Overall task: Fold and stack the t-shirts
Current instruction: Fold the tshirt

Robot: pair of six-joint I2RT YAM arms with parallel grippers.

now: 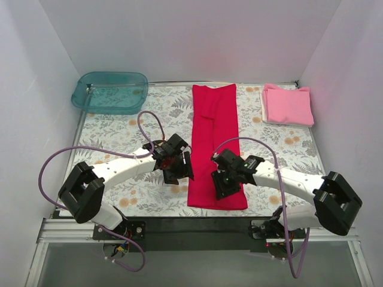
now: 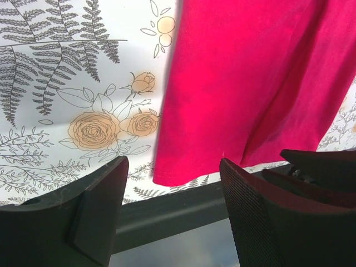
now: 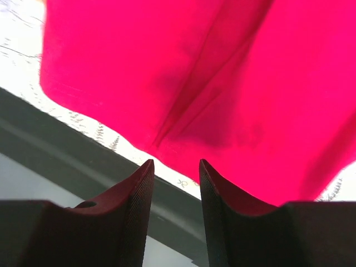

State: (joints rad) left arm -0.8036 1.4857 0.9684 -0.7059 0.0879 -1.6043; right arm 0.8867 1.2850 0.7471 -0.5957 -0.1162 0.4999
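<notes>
The red t-shirt lies folded into a long narrow strip down the middle of the table, its hem at the near edge. The pink t-shirt sits folded at the back right. My left gripper hovers beside the strip's lower left edge; in the left wrist view it is open and empty, with the red hem corner just beyond the fingers. My right gripper hangs over the strip's lower right part. In its wrist view it stands narrowly open above the red cloth, holding nothing.
A teal translucent tub stands at the back left. The floral tablecloth covers the table. A black rail runs along the near edge, just below the red hem. White walls enclose the left, back and right.
</notes>
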